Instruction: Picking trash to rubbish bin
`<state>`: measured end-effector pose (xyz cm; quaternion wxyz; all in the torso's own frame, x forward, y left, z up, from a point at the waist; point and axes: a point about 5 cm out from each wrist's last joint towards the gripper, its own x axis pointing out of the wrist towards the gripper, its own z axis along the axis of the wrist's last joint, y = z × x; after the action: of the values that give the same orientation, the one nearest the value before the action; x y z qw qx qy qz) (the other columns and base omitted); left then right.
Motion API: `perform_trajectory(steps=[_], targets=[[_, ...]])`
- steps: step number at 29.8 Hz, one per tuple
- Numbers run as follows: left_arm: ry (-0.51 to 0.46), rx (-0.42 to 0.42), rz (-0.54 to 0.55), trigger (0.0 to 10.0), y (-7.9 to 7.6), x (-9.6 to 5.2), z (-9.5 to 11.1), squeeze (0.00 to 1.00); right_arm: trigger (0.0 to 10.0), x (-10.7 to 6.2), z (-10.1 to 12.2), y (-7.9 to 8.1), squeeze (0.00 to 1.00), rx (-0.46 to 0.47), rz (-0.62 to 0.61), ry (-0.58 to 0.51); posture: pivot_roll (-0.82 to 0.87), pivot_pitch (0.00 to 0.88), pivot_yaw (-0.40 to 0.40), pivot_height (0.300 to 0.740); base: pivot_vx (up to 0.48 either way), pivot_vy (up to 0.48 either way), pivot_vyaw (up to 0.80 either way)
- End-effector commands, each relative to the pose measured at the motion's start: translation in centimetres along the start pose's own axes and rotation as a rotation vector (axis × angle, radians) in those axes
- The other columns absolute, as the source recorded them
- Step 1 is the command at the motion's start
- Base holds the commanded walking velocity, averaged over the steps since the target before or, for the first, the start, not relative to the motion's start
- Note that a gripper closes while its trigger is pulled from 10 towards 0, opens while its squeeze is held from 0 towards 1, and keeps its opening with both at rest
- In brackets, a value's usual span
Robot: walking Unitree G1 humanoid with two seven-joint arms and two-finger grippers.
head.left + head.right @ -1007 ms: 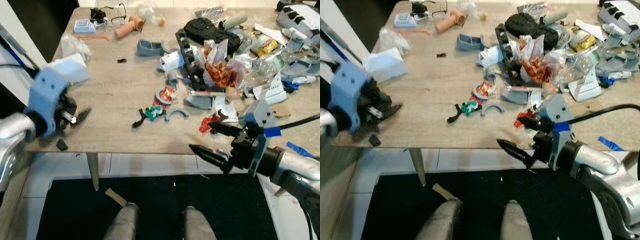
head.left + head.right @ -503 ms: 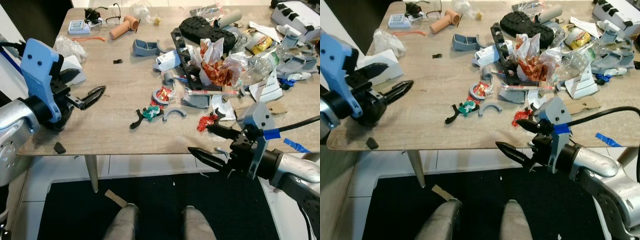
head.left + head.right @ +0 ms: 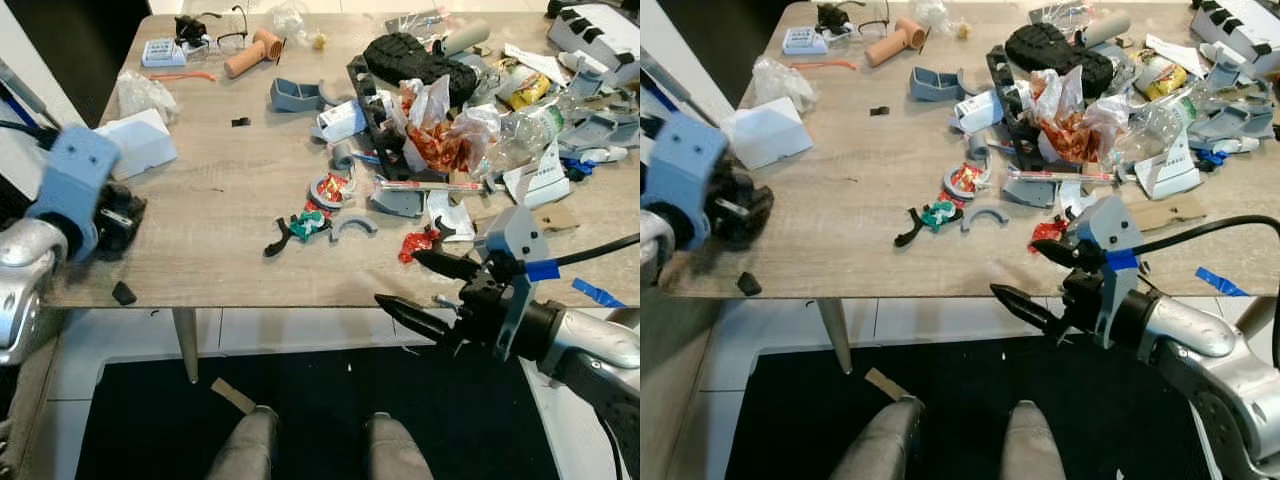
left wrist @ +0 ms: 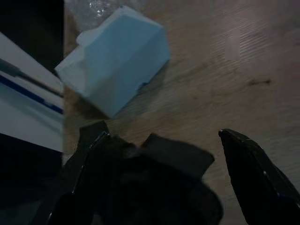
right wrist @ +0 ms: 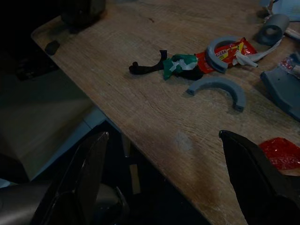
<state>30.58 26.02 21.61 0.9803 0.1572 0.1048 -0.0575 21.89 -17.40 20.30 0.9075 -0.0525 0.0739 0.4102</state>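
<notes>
Trash litters the wooden table point(image 3: 220, 200): a red wrapper point(image 3: 415, 243), a green and black scrap point(image 3: 300, 226), a red-yellow wrapper point(image 3: 331, 187) in a grey ring, and a crumpled red-white bag point(image 3: 435, 130). My right gripper point(image 3: 400, 280) hangs open just off the table's front edge, short of the red wrapper point(image 5: 281, 153). My left gripper point(image 4: 162, 129) is tilted over the table's left front corner beside a white box point(image 4: 117, 79). It is open, with a dark crumpled mass point(image 4: 154, 183) between its fingers point(image 4: 86, 150); I cannot tell if they touch it.
A small black piece point(image 3: 123, 293) lies at the front left edge. A clear plastic bag point(image 3: 140, 92) sits behind the white box point(image 3: 140, 140). Dense clutter covers the back right, including a plastic bottle point(image 3: 530, 125). A black mat point(image 3: 320, 400) lies under the table by my legs.
My left gripper pointed right over the table half a second ago; it has now turned a little near the left front corner. The right gripper has barely moved.
</notes>
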Motion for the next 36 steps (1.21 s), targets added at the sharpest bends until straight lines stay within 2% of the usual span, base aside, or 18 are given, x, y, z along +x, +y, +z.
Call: perform_trajectory(steps=[1, 4, 6, 8, 10, 12, 18, 22, 23, 24, 26, 27, 36], targets=[[0.084, -0.073, -0.006, 10.0, -0.3, 0.3, -1.7, 0.0, 10.0, 0.1, -0.1, 0.6, 0.0, 0.007, 0.021, 0.002, -0.13, 0.207, 0.036, 0.74, 0.0, 0.0, 0.0], [0.115, -0.099, -0.037, 10.0, -0.9, 0.4, -2.3, 0.0, 10.0, 0.1, 0.0, 0.5, 0.0, 0.005, 0.018, 0.002, -0.14, 0.208, 0.039, 0.74, 0.0, 0.0, 0.0], [0.159, -0.116, -0.091, 10.0, -1.9, 0.4, -3.0, 0.0, 10.0, 0.1, 0.0, 0.5, 0.0, 0.004, 0.015, 0.001, -0.14, 0.208, 0.039, 0.74, 0.0, 0.0, 0.0], [0.227, -0.113, -0.154, 10.0, -3.0, 0.1, -4.0, 0.0, 10.0, 0.0, 0.0, 0.4, 0.0, 0.003, 0.01, 0.001, -0.14, 0.21, 0.039, 0.74, 0.0, 0.0, 0.0], [0.26, -0.098, -0.172, 10.0, -3.4, -0.1, -4.4, 0.0, 10.0, 0.0, 0.0, 0.4, 0.0, 0.002, 0.008, 0.001, -0.14, 0.21, 0.039, 0.74, 0.0, 0.0, 0.0], [0.271, -0.089, -0.169, 10.0, -3.5, -0.2, -4.5, 0.0, 10.0, 0.0, 0.0, 0.4, 0.0, 0.002, 0.007, 0.001, -0.14, 0.21, 0.038, 0.74, 0.0, 0.0, 0.0], [0.3, 0.024, -0.145, 10.0, -3.3, -0.2, -4.7, 0.0, 10.0, 0.0, 0.0, 0.4, 0.0, 0.003, 0.013, 0.006, -0.14, 0.207, 0.037, 0.74, 0.0, 0.0, 0.0], [0.302, 0.05, -0.125, 10.0, -3.2, -0.1, -4.7, 0.0, 10.0, 0.0, 0.0, 0.4, 0.0, 0.004, 0.018, 0.007, -0.14, 0.205, 0.037, 0.74, 0.0, 0.0, 0.0], [0.301, 0.048, -0.123, 8.8, -3.1, -0.1, -4.6, 0.0, 10.0, 0.0, 0.0, 0.5, 0.0, 0.004, 0.022, 0.009, -0.14, 0.205, 0.037, 0.74, 0.0, 0.0, 0.0], [0.296, 0.041, -0.121, 2.6, -3.2, -0.1, -4.5, 0.0, 10.0, 0.0, -0.1, 0.6, 0.0, 0.005, 0.031, 0.015, -0.14, 0.206, 0.036, 0.74, 0.0, 0.0, 0.0], [0.294, 0.04, -0.124, 2.6, -3.2, 0.0, -4.4, 0.0, 10.0, 0.0, -0.1, 0.6, 0.0, 0.005, 0.034, 0.017, -0.14, 0.204, 0.036, 0.74, 0.0, 0.0, 0.0], [0.293, 0.039, -0.129, 0.0, -3.4, 0.0, -4.4, 0.0, 10.0, 0.0, -0.1, 0.7, 0.0, 0.007, 0.039, 0.019, -0.15, 0.202, 0.036, 0.74, 0.0, 0.0, 0.0], [0.257, 0.011, -0.14, 0.0, -3.9, 0.5, -3.8, 0.0, 10.0, 0.1, 0.1, 0.5, 0.0, 0.006, 0.058, 0.01, -0.15, 0.176, 0.031, 0.74, 0.0, 0.0, 0.0]])
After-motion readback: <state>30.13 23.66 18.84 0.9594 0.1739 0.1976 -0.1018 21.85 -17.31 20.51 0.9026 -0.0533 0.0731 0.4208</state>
